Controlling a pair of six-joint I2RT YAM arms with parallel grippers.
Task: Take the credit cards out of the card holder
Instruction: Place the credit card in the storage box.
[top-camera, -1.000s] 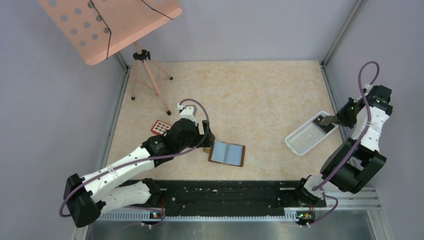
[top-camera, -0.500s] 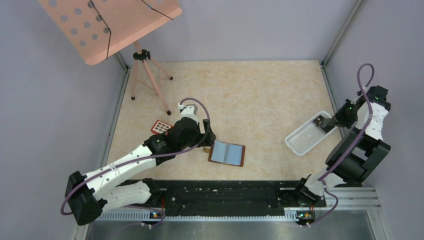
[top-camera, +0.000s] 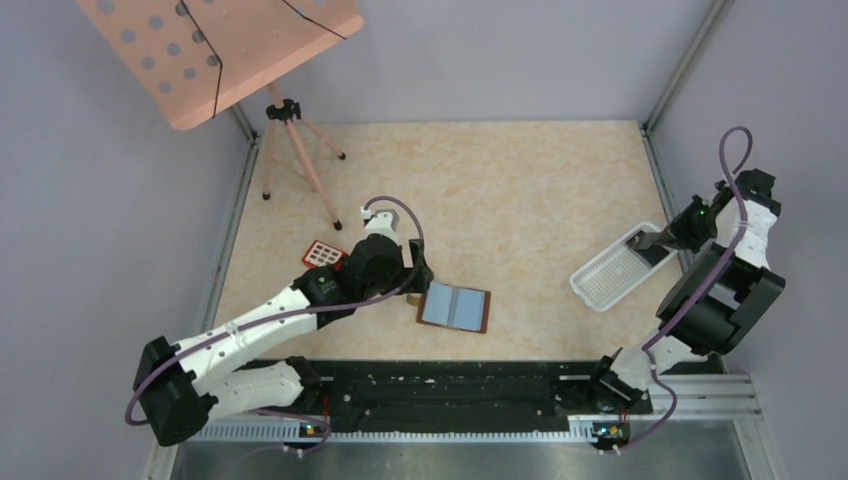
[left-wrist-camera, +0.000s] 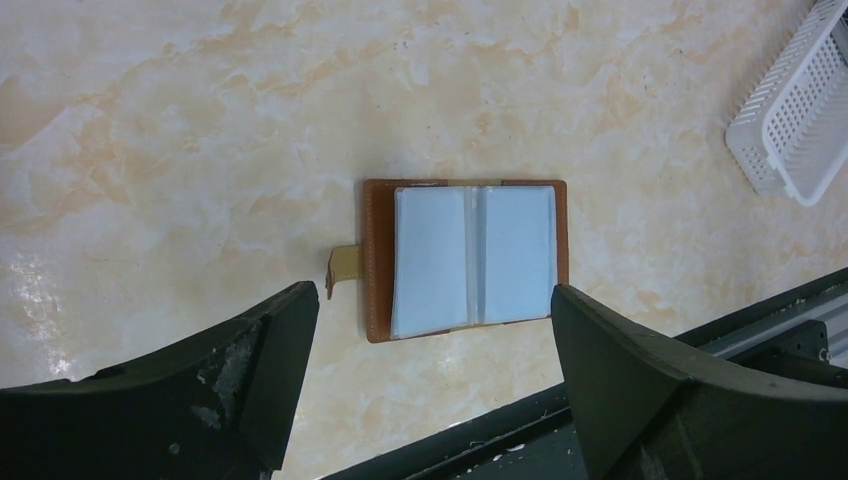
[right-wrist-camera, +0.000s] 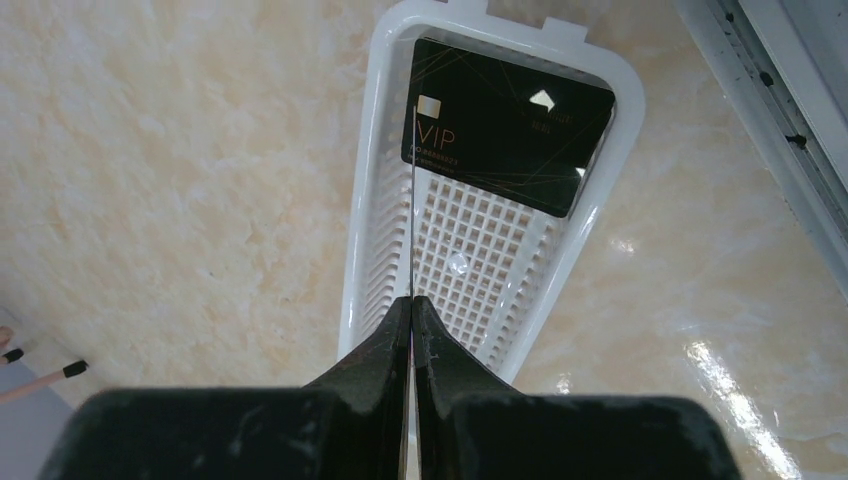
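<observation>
The card holder (top-camera: 456, 307) lies open on the table, brown outside and blue-grey inside (left-wrist-camera: 466, 257), its small tab pointing left. My left gripper (top-camera: 413, 283) hangs just left of it and above it, open (left-wrist-camera: 432, 303), with nothing between the fingers. My right gripper (top-camera: 652, 240) is shut (right-wrist-camera: 412, 300) on a credit card (right-wrist-camera: 412, 200), seen edge-on as a thin line, over the white perforated tray (top-camera: 600, 282). A black credit card marked VIP (right-wrist-camera: 510, 120) lies flat at the tray's far end.
A red keypad-like block (top-camera: 322, 253) sits left of my left wrist. A pink perforated music stand (top-camera: 215, 50) on a tripod (top-camera: 300, 160) stands at the back left. The black rail (top-camera: 450, 390) runs along the near edge. The tray rim (right-wrist-camera: 365, 200) sits close to the right wall.
The right arm's elbow has swung right and back while the held card stays over the tray. The left arm has crept slightly toward the card holder, still open.
</observation>
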